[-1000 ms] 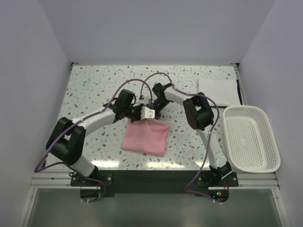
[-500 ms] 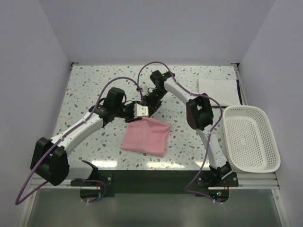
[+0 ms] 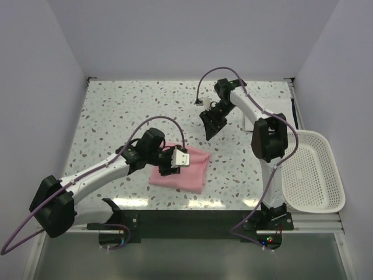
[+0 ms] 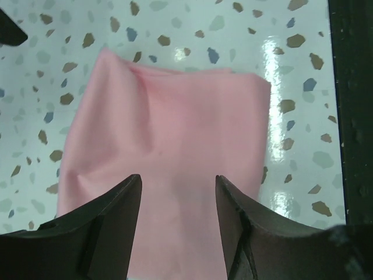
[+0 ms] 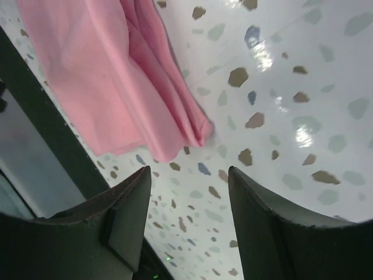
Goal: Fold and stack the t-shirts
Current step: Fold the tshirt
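Left wrist view: my left claw [image 4: 178, 182] hangs spread over the folded pink t-shirt [image 4: 175, 116] on the surface [image 4: 192, 23]. My right claw [image 5: 189, 172] is spread too, empty.

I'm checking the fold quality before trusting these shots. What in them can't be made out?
1. White t-shirt: top view, the right arm crosses its left part; absent from both wrist views.
2. Pink t-shirt: top view, the left end effector covers part of its middle; left wrist view, the bottom edge cuts it off.
3. Its sleeves: none show in any view.
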You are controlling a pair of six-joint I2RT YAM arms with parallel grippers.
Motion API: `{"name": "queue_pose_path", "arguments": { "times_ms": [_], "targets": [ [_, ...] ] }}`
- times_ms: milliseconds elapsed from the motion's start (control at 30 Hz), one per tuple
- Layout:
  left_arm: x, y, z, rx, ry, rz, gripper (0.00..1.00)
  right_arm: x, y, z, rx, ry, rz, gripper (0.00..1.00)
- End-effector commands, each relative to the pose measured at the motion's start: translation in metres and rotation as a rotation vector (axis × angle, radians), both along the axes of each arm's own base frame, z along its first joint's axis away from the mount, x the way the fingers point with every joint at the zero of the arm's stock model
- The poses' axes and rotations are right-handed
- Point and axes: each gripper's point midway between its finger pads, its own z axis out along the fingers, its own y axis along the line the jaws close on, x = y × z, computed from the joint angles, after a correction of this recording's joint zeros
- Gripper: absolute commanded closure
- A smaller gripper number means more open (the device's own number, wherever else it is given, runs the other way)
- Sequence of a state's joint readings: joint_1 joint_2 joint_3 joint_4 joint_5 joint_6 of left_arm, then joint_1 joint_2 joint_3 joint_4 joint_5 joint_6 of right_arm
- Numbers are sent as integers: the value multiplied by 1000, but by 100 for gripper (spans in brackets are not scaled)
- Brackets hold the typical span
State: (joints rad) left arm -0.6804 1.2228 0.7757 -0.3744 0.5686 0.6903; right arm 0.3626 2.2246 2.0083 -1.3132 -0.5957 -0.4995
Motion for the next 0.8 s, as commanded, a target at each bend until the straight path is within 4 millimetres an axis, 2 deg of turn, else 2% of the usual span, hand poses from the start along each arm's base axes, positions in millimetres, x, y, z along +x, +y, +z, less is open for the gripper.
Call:
{"name": "queue_pose_path", "arguments": {
  "times_ms": [0,33,133,167,233,333,533,767],
  "targets": [
    [-10,-33,8,-45,-86,-40,41,-43,9,8,16,142,-17,41],
    [-25,-46,1,-33,-80,-94,42,-43,10,5,25,148,-21,41],
    [-37,-68,-2,-43,-103,-160,42,-49,7,-9,8,177,-27,41],
    [-45,-80,-6,-45,-105,-197,43,-49,7,-11,7,179,-31,40],
    [-54,-94,-13,-34,-94,-229,43,-51,7,-16,13,180,-39,40],
    [-53,-106,-20,-33,-78,-226,44,-54,10,-17,25,191,-47,40],
    [-50,-110,-36,-1,-57,-222,44,-59,8,-17,26,179,-41,41],
    [-63,-109,-53,24,-41,-281,45,-60,10,-29,14,182,-27,47]
  ]
}}
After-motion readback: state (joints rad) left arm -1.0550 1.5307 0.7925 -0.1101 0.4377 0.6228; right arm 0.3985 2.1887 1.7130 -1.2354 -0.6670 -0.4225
